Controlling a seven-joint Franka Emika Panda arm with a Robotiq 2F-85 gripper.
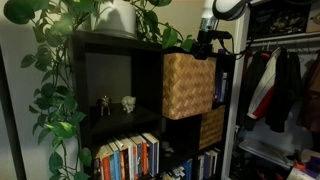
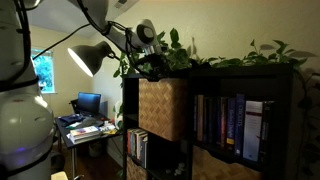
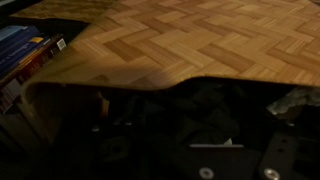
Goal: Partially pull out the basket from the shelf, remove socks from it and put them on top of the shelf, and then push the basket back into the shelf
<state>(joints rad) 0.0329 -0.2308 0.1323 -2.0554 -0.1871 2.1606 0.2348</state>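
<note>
A lived-in home: bedroom storage with a study corner.

Right under the pincer (image 1: 205, 47) stands a dark cube shelf (image 1: 120, 60) holding a woven basket (image 1: 188, 85). Rows of books (image 1: 128, 158) fill the compartments lower down, and two small animal figurines (image 1: 118, 102) sit in an open cube off to its side. A trailing houseplant (image 1: 55, 80) spills over the top at the pincer's level. Beside the pincer, clothes (image 1: 272, 80) hang in an open closet (image 1: 237, 110). Well beyond it, a desk (image 2: 85, 126) with a monitor (image 2: 89, 102) sits by a daylit window (image 2: 42, 72).
</note>
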